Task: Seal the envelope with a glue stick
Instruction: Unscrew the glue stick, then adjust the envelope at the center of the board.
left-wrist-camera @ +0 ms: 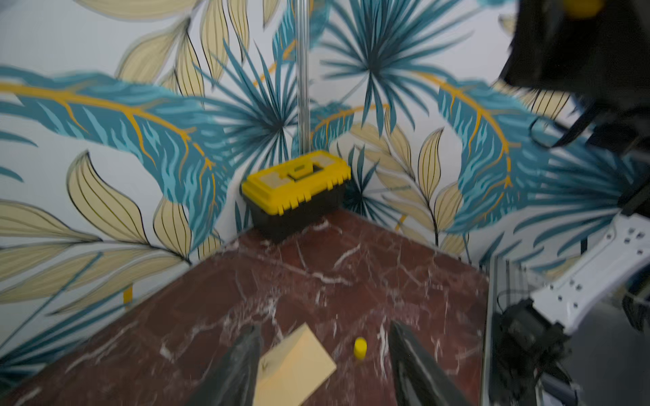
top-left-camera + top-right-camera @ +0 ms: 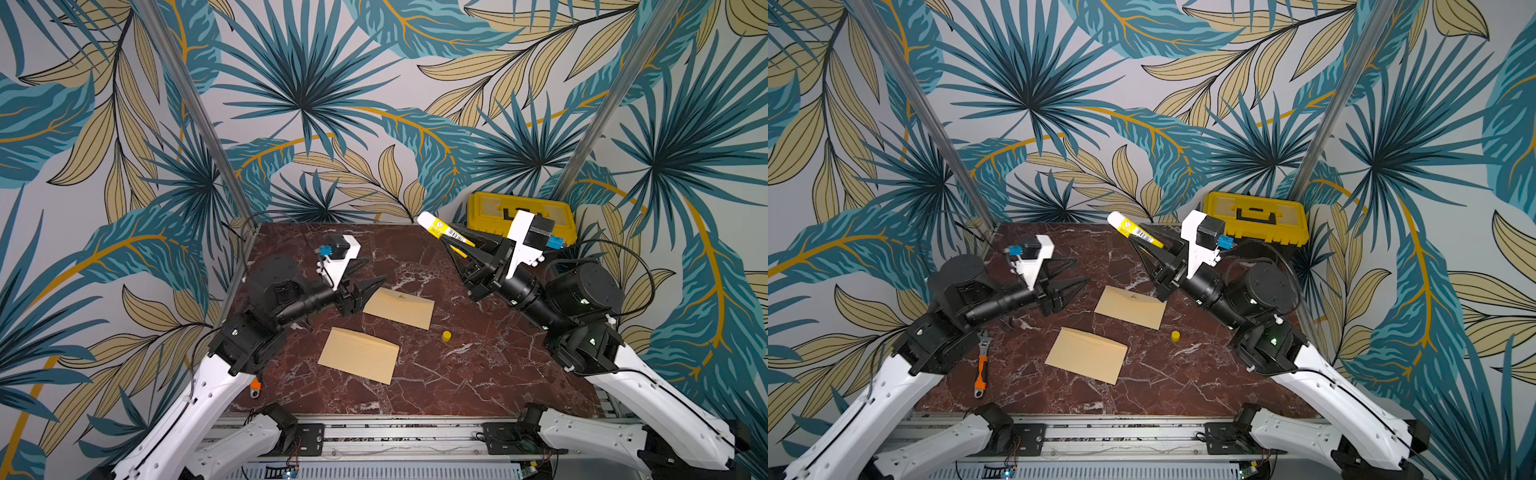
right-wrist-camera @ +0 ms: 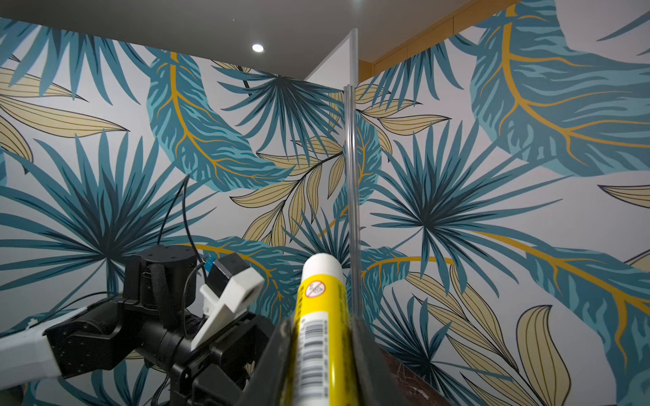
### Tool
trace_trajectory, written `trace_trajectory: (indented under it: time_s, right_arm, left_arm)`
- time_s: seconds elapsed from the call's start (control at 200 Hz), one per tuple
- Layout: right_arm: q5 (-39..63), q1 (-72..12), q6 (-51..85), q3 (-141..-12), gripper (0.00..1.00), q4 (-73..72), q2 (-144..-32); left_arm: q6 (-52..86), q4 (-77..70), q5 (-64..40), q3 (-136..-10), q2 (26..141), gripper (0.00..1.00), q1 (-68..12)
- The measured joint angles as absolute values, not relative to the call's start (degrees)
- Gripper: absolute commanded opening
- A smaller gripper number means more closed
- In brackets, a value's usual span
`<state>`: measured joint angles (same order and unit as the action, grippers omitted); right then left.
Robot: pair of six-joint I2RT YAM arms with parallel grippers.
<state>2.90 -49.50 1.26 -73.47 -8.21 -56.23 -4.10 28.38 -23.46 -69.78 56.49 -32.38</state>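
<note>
Small yellow plastic glue stick [image 2: 436, 226] held up in the air, uncapped

The right end effector [image 2: 455, 244] is pinching it by the lower body, high over the far part of the dark red marble surface [image 2: 457, 374], white tip aimed toward the back wall. Its little yellow cap [image 2: 446, 336] stands on the surface beside the far tan paper envelope [image 2: 399, 307]. The left end effector [image 2: 376, 269] is spread wide and empty, held high above the table.

A yellow-lidded black toolbox [image 2: 1287, 222] sits at the far right corner of the dark red marble table [image 2: 1183, 374]. An orange-handled wrench [image 2: 982, 361] lies near its left edge.
</note>
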Motion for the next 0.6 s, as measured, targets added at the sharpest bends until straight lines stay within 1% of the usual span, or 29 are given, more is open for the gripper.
trace_trajectory:
  time_s: [0.125, 0.295, 0.481, 0.601]
  right_arm:
    - [1.48, -49.50, 0.43, -72.69, 0.00, -6.50, -55.27]
    - [0.38, -49.50, -0.54, -72.60, 0.00, -5.21, -54.13]
    - [-0.03, -49.50, -1.13, -71.99, 0.00, -4.73, -53.25]
    - [-0.43, -49.50, -1.30, -71.40, 0.00, -4.45, -53.23]
  left_arm:
    - [-13.13, 41.54, -21.69, -70.11, 64.73, 0.60, -32.38]
    - [-23.79, 53.54, -18.15, -70.13, 73.17, 0.60, -32.38]
    - [-33.52, 55.94, -15.33, -67.68, 78.94, 0.60, -32.40]
    - [-37.36, 55.94, -13.58, -67.55, 85.69, 0.60, -32.40]
